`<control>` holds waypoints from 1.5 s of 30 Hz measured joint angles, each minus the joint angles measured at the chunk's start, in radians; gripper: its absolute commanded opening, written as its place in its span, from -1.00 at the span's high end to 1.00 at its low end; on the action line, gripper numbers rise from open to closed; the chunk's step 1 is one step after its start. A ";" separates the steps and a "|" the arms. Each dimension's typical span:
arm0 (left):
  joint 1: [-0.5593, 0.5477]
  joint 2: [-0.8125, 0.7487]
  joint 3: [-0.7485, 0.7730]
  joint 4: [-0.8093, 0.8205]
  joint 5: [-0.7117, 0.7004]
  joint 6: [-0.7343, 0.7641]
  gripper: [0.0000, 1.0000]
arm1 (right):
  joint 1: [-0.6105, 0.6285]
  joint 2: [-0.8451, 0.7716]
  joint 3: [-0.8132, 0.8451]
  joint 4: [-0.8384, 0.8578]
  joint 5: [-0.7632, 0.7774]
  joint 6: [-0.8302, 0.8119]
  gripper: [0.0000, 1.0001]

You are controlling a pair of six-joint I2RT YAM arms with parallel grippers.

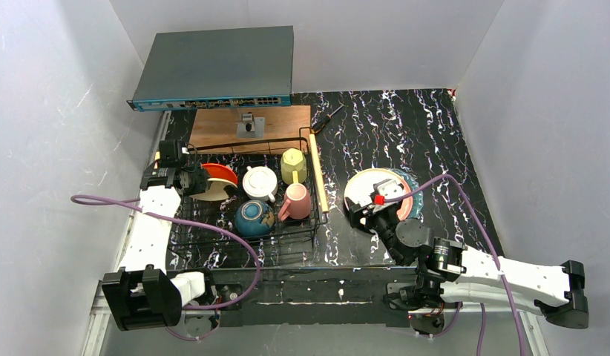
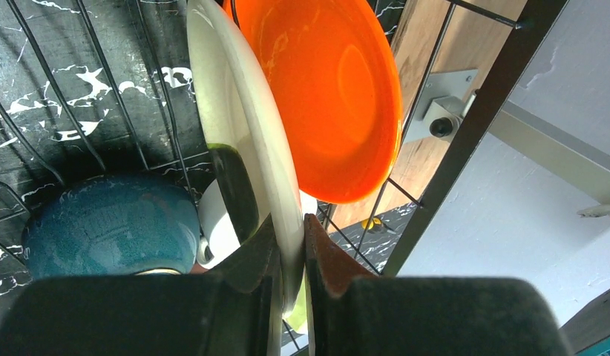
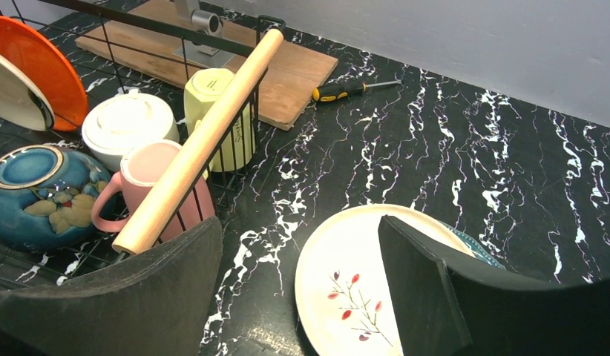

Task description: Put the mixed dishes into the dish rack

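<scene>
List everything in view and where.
dish rack: one, black wire, left
orange plate: one, upright in rack
cream plate: one, beside it, gripped
pink mug, yellow-green mug, white cup: one each, in rack
blue bowl: one, in rack
patterned plate: one, cream, table right
teal plate: one, under it
wooden board: one, brown, behind rack
screwdriver: one, yellow-black, by board
network switch: one, dark, back
left gripper: shut on cream plate
right gripper: open over patterned plate
</scene>
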 measured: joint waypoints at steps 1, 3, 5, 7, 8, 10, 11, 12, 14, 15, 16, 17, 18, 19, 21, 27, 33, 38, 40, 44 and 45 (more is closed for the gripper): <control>0.000 0.000 0.000 0.000 0.000 0.002 1.00 | -0.002 0.000 0.000 0.000 0.000 0.000 -0.70; 0.000 0.000 0.000 0.000 0.000 0.008 1.00 | -0.003 0.000 0.000 0.000 -0.001 0.000 -0.70; 0.000 -0.001 0.001 0.000 -0.004 0.013 1.00 | -0.004 0.000 0.000 0.000 -0.002 0.001 -0.70; 0.000 -0.003 0.003 0.000 -0.009 0.017 1.00 | -0.006 0.000 0.000 0.000 -0.003 0.002 -0.70; 0.000 -0.005 0.004 0.000 -0.013 0.018 1.00 | -0.006 0.000 0.000 0.000 -0.004 0.004 -0.70; 0.000 -0.006 0.005 0.000 -0.015 0.019 1.00 | -0.008 0.001 0.000 0.000 -0.006 0.004 -0.70; 0.000 -0.006 0.005 0.000 -0.016 0.019 1.00 | -0.008 0.001 0.000 0.000 -0.006 0.004 -0.70; 0.000 -0.006 0.005 0.001 -0.016 0.020 1.00 | -0.009 0.002 0.000 0.000 -0.007 0.004 -0.70; 0.000 -0.006 0.005 0.001 -0.015 0.020 1.00 | -0.009 0.002 0.000 0.000 -0.007 0.006 -0.70; 0.000 -0.006 0.005 0.002 -0.015 0.019 1.00 | -0.009 0.002 0.000 0.000 -0.007 0.007 -0.70; 0.000 -0.006 0.005 0.003 -0.015 0.019 1.00 | -0.009 0.002 0.000 0.000 -0.007 0.007 -0.70; 0.000 -0.006 0.005 0.004 -0.015 0.019 1.00 | -0.009 0.001 0.000 0.000 -0.007 0.007 -0.70; 0.000 -0.006 0.005 0.005 -0.015 0.019 1.00 | -0.009 0.001 0.000 0.000 -0.007 0.008 -0.70; 0.000 -0.006 0.005 0.005 -0.015 0.020 1.00 | -0.009 0.000 0.000 -0.001 -0.007 0.008 -0.70; 0.000 -0.007 0.005 0.005 -0.015 0.021 1.00 | -0.009 -0.001 0.000 -0.001 -0.007 0.009 -0.70; 0.000 -0.012 0.009 0.011 -0.016 0.022 1.00 | -0.016 0.001 0.000 0.001 -0.017 0.011 -0.70; 0.000 -0.013 0.018 0.045 -0.016 0.022 1.00 | -0.022 0.008 0.000 0.001 -0.023 0.011 -0.70; 0.000 -0.008 0.018 0.046 -0.015 0.018 1.00 | -0.023 0.008 0.000 0.001 -0.025 0.011 -0.70; 0.000 -0.004 0.018 0.047 -0.014 0.015 1.00 | -0.023 0.007 0.000 0.001 -0.026 0.011 -0.70; 0.000 -0.002 0.012 0.053 -0.014 0.014 1.00 | -0.028 0.007 0.000 0.001 -0.030 0.012 -0.70; 0.000 -0.001 0.009 0.056 -0.014 0.014 1.00 | -0.029 0.007 0.000 0.001 -0.030 0.015 -0.70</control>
